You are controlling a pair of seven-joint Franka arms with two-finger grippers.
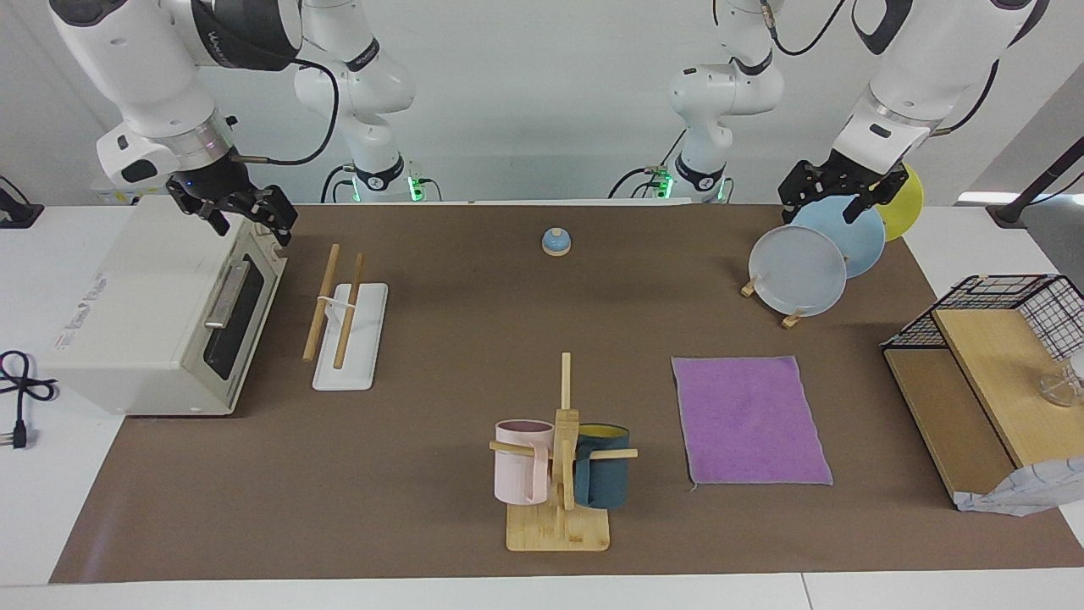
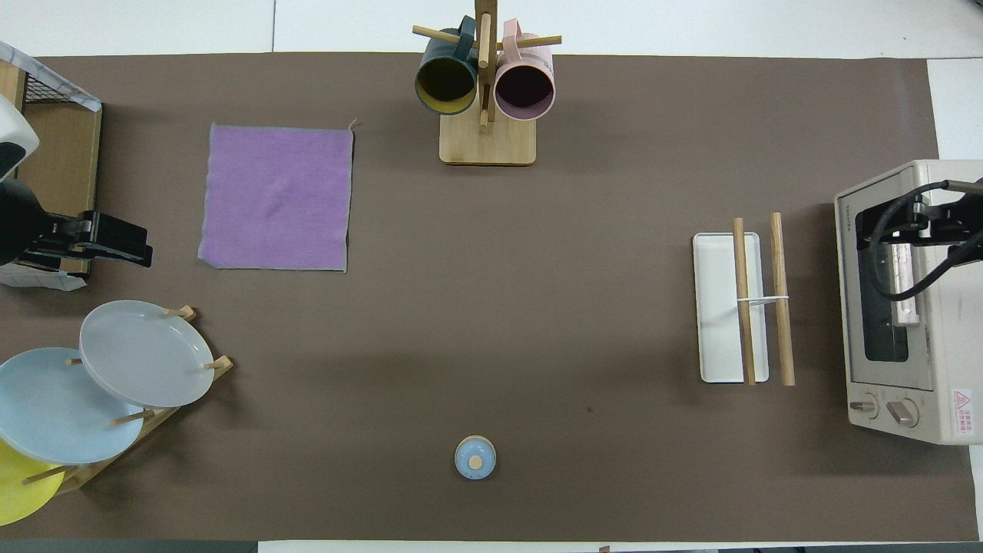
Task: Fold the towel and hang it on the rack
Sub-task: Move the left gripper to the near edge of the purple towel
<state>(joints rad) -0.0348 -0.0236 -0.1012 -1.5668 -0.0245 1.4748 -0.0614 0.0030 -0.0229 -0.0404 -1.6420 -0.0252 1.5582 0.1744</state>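
Brown mat, flat terry towel

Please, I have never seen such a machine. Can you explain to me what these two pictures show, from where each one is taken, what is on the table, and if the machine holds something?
These are two robot arms at a table. One picture faces them from across the table; the other looks down from above their own end.

The purple towel lies flat and unfolded toward the left arm's end. The rack, two wooden rods over a white base, stands toward the right arm's end, beside a toaster oven. A mug tree with a pink and a dark mug, three plates on a stand, a small blue bell and a wooden shelf are also there.

The left gripper is over the plates and the right gripper is over the oven. Neither holds anything.
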